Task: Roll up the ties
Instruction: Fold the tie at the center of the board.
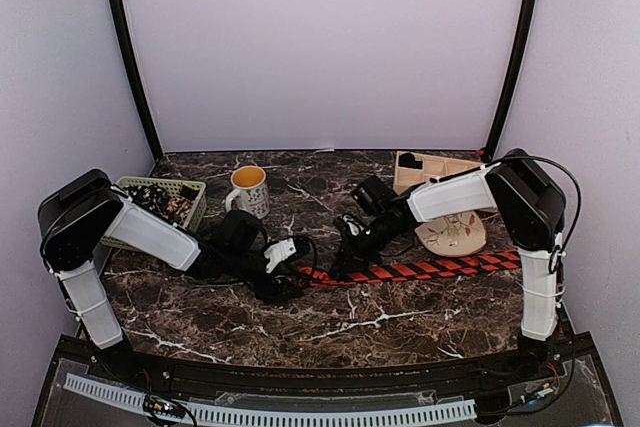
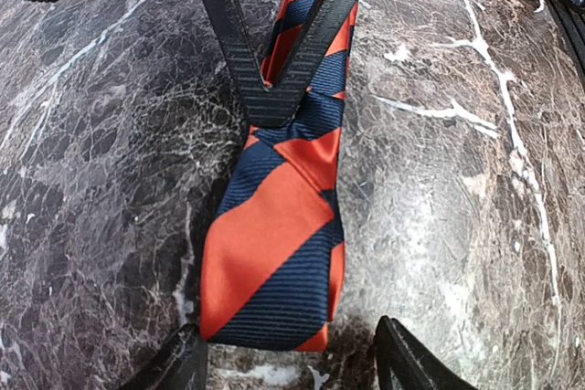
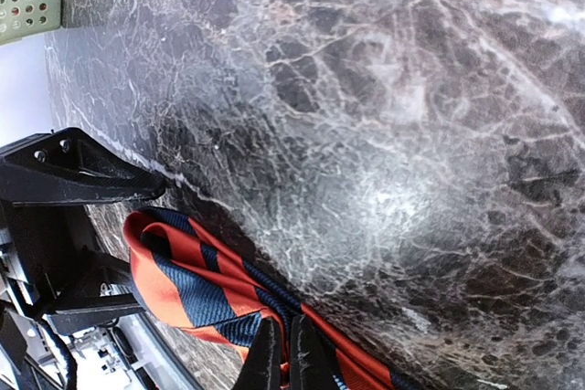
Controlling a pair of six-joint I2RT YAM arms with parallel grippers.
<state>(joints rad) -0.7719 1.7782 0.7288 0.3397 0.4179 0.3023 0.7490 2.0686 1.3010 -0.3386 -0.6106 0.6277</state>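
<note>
Seen from above, the striped tie (image 1: 430, 269) stretched from the marble desk's (image 1: 350, 332) middle toward its right edge, from the left wrist, left gripper (image 2: 288, 363) released, fingers astride the striped tie's folded end, from the right wrist, right gripper (image 3: 279, 358) clenched on the striped tie.
</note>
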